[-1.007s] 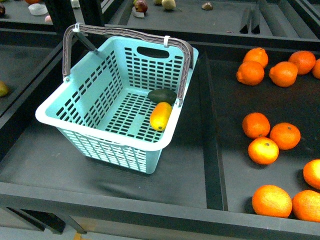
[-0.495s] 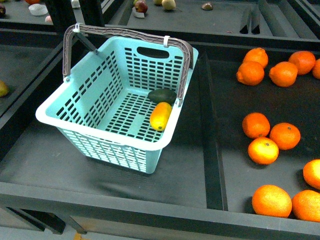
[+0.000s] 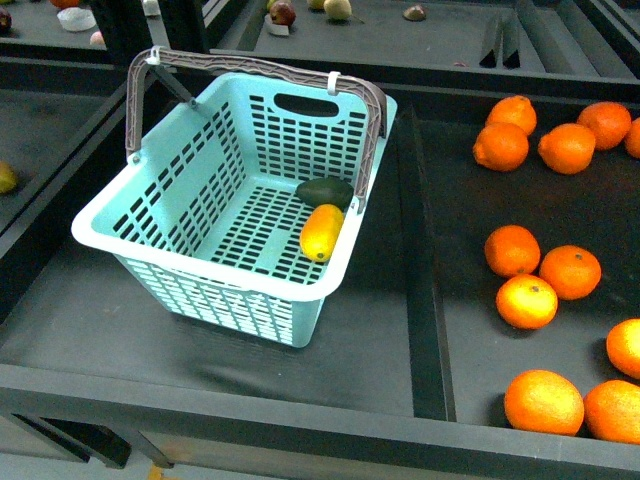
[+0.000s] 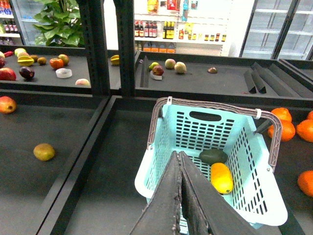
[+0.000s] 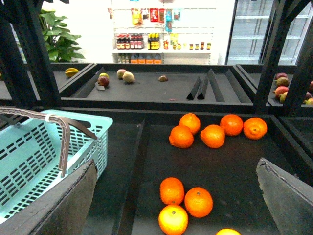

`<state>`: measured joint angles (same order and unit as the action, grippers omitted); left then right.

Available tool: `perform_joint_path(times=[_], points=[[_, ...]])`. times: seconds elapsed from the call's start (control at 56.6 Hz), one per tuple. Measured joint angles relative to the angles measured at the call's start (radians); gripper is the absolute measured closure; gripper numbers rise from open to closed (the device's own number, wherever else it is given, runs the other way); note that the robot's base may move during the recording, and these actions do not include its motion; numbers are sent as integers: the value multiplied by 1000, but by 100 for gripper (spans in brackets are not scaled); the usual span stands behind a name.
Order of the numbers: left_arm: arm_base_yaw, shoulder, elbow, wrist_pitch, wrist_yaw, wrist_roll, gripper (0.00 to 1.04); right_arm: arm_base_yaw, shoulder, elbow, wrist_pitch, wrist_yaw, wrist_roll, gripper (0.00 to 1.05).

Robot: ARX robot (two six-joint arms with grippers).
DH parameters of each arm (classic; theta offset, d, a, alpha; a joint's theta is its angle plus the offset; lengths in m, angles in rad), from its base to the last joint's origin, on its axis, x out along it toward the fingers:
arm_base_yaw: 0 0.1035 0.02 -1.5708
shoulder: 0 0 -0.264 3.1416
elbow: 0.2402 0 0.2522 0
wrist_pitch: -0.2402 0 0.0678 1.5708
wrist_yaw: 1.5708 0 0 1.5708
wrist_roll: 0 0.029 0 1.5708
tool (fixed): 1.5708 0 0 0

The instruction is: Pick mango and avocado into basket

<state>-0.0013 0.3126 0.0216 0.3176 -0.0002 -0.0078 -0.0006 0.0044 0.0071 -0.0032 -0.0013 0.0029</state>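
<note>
- Dark shelving trays (image 3: 250, 330) spread across the whole front view, split by raised black dividers (image 3: 425, 300).
- Turquoise basket (image 3: 180, 215) set at an angle on the middle tray, brown-grey handles (image 3: 250, 68) raised and tied with white ties (image 3: 333, 80).
- Loose oranges (image 3: 530, 300) scattered over the tray to the right, well apart from the basket, beyond the divider.
- Left gripper (image 4: 180, 196) seen from its wrist camera above the basket's near rim, fingers pressed together, nothing between them.
- Right gripper (image 5: 176, 196) seen from its wrist camera over the orange tray, fingers (image 5: 73, 200) spread wide at the picture's edges, holding nothing.
- Mango (image 3: 321, 232) lying inside the basket on the slotted base, against the right-hand wall.
- Avocado (image 3: 324, 191) inside the basket too, just behind the mango and touching it, tucked near the far right corner.
- Small mixed fruit (image 4: 44, 152) dotted on the left and rear trays, far from the basket; bottles on store shelves (image 4: 161, 29) in the background.
</note>
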Motion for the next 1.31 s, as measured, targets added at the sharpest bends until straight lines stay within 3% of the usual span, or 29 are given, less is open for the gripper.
perform_joint_path(times=[0.424,0.53,1.166,1.307], points=[[0,-145,0,-146,0,0,102,0,0,0,0,0,0,8],[0,-288,0,-307,0,0,102,0,0,0,0,0,0,8],[0,-308,0,-315,0,0,102,0,0,0,0,0,0,8],[0,-308,0,-315,0,0,73,0,0,0,0,0,0,8]])
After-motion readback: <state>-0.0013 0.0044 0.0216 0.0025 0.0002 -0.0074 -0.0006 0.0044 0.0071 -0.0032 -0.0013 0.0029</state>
